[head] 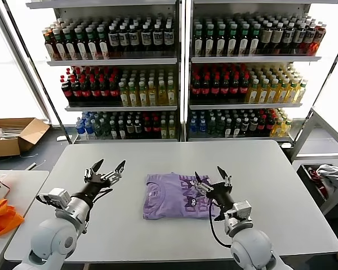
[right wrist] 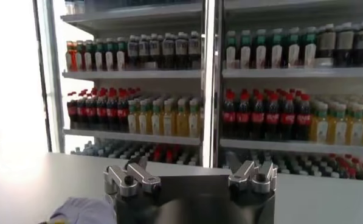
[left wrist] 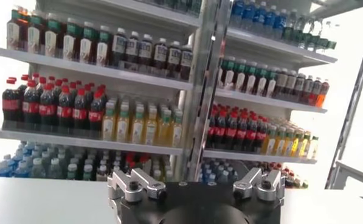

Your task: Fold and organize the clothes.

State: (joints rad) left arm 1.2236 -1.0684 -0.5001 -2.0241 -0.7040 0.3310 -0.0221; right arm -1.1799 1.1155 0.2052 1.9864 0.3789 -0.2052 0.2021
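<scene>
1. A lavender T-shirt [head: 177, 196] lay folded into a rough rectangle near the middle of the grey table [head: 281, 185], its dark purple print facing up.
2. The left gripper [head: 108, 169] hovered above bare tabletop well to the shirt's left, fingers spread apart and holding nothing.
3. The right gripper [head: 212, 179] hung over the shirt's right edge, fingers likewise apart; they were not touching the fabric.
4. Shelves of bottled drinks [head: 180, 73] stood behind the table, with an orange cloth [head: 1, 216] on a side surface to the left.
</scene>
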